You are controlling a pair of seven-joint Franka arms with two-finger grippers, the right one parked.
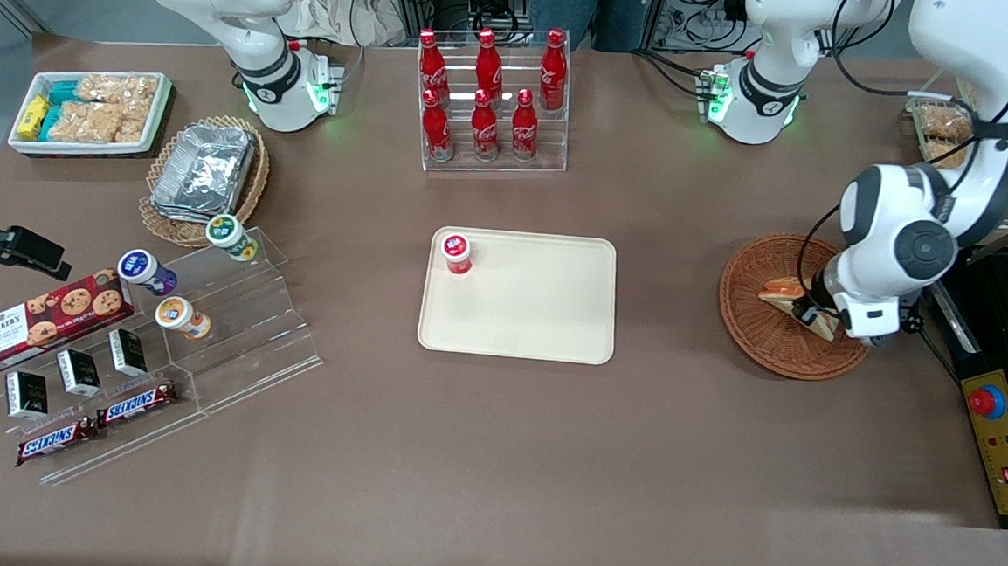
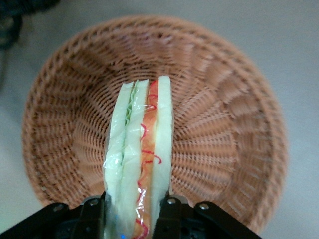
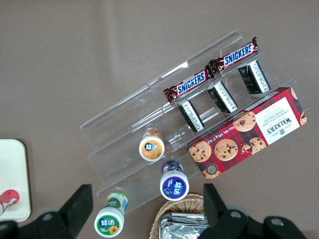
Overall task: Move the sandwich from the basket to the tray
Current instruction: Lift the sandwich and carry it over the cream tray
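Left wrist view: sandwich (image 2: 141,154) standing on its edge, squeezed between two black fingers (image 2: 93,215), one pressed flat on each bread side. Gripper (image 2: 132,211) shut tight on the wedge near its wide end. White bread on the outside, green layer by one slice, orange-red layer by the other, shiny wrap over all of it. Pointed end of the sandwich sticking out away from the fingers, over the middle of the basket (image 2: 234,124). Round brown woven basket all around and under it. Cannot tell if the sandwich touches the basket floor or hangs just above it.

Front view: gripper (image 1: 817,315) down low inside the basket (image 1: 750,333), at the working arm's end of the table. Sandwich (image 1: 788,293) seen partly, poking out from under the white wrist, inside the basket rim. Cream tray (image 1: 545,321) flat in the middle of the table, well apart from the basket. Small red-topped cup (image 1: 456,253) standing in one corner of the tray. Rack of red bottles (image 1: 491,90) farther from the front camera than the tray. Toward the parked arm's end: clear plastic steps (image 1: 238,337) with little cups, cookie box (image 1: 45,316), chocolate bars (image 1: 138,402), pale basket with foil pans (image 1: 207,173), white bin of snacks (image 1: 92,111).
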